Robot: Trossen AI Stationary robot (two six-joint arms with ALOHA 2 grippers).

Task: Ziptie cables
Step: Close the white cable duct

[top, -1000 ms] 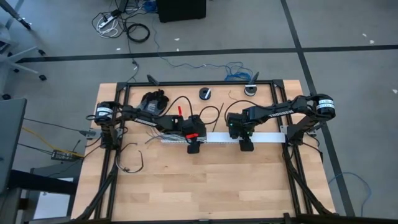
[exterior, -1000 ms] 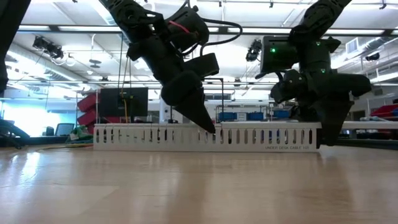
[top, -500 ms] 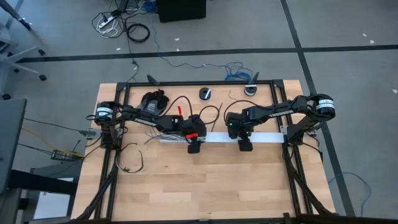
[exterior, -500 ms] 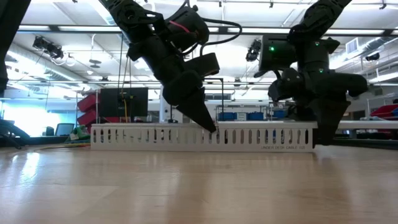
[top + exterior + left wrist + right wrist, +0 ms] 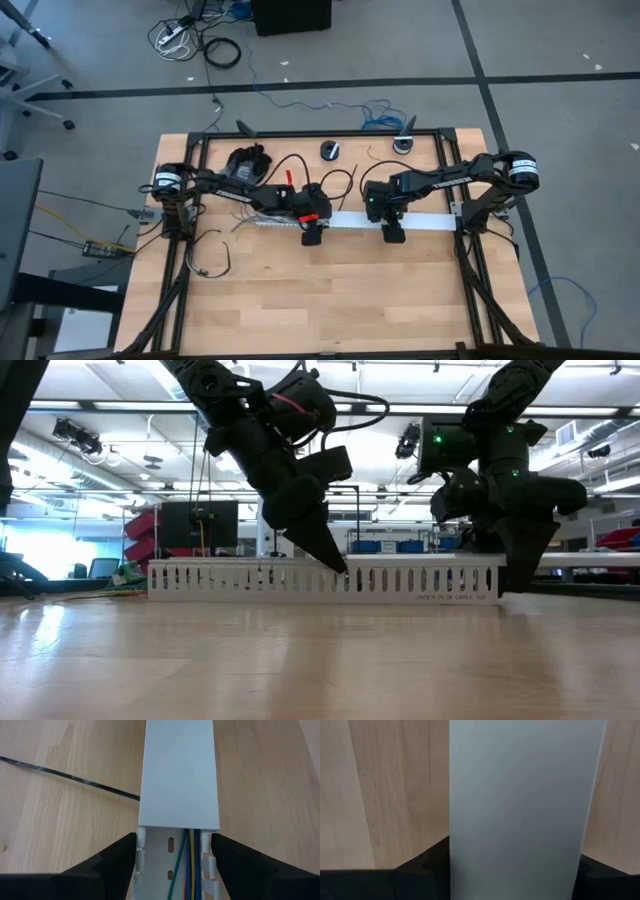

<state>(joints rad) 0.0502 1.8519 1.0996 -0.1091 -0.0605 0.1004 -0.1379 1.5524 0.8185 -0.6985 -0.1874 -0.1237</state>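
Shifted slightly leftward in the low view since a second ago: white slotted duct (image 5: 320,580), its far end now tucked behind the right gripper (image 5: 520,575). Suggests sliding or seating the lid (image 5: 179,775), not yet any tying. Left gripper (image 5: 172,865) straddles the duct's open section, fingers against both walls. Right gripper clasps the lidded section. Coloured cables (image 5: 189,862) lie inside the duct, running under the lid.
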